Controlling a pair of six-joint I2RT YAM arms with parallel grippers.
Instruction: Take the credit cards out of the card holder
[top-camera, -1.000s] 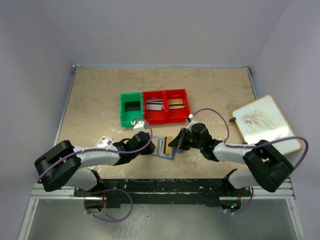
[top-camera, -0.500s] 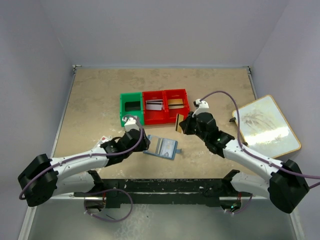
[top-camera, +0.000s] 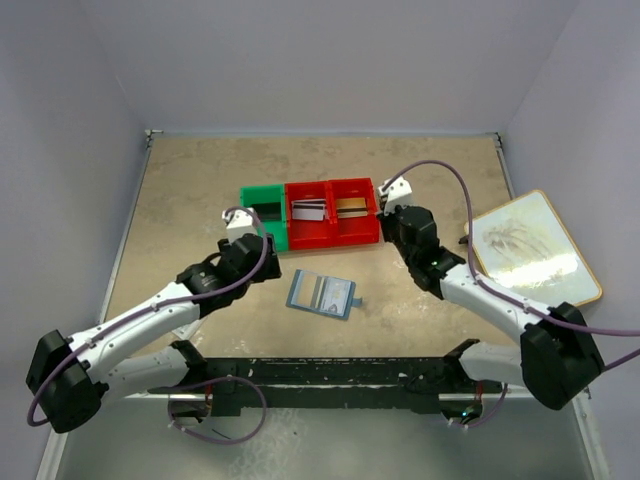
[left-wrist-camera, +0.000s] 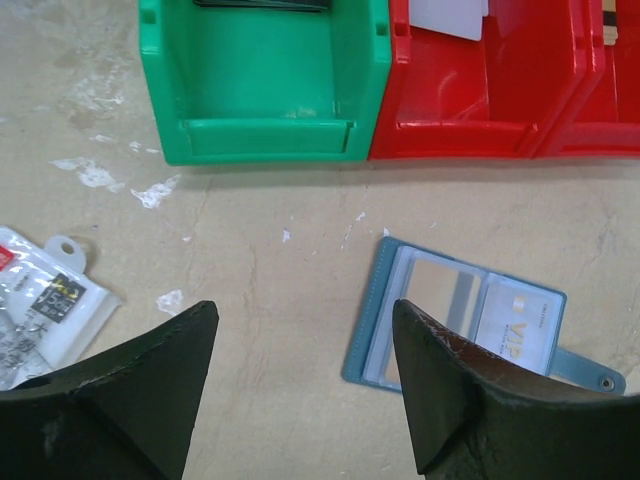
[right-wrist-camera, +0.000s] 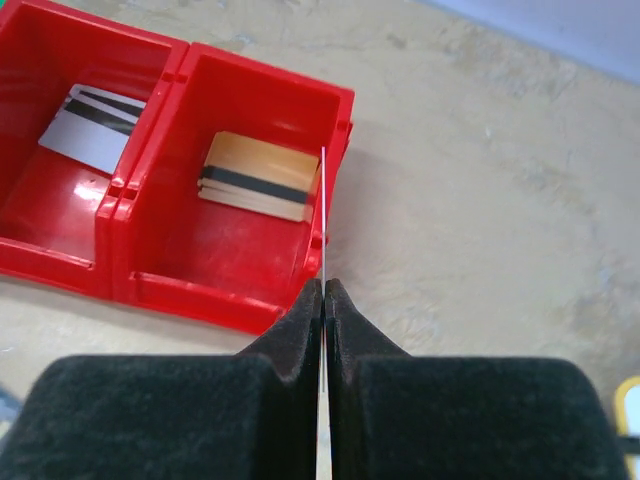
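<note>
The card holder (top-camera: 322, 294) lies open and flat on the table, blue, with a tan card with a grey stripe and a gold-lettered card (left-wrist-camera: 515, 325) in its clear pockets. My left gripper (left-wrist-camera: 302, 308) hangs open and empty above the bare table just left of the holder (left-wrist-camera: 470, 320), near the green bin's front (top-camera: 252, 258). My right gripper (right-wrist-camera: 324, 285) is shut on a thin credit card seen edge-on, over the right wall of the right red bin (right-wrist-camera: 335, 130), at the bins' right end (top-camera: 385, 218). That bin holds gold cards (right-wrist-camera: 255, 180); the middle red bin holds a silver-grey card (right-wrist-camera: 85, 125).
A green bin (top-camera: 247, 232) and two red bins (top-camera: 312, 236) stand in a row behind the holder. A white packet with red marks (left-wrist-camera: 40, 305) lies at the left. A wood-framed board (top-camera: 530, 245) sits at the table's right edge.
My left gripper has opened, let go of the holder and drawn back toward the green bin. My right gripper has carried its card from the holder up to the right red bin.
</note>
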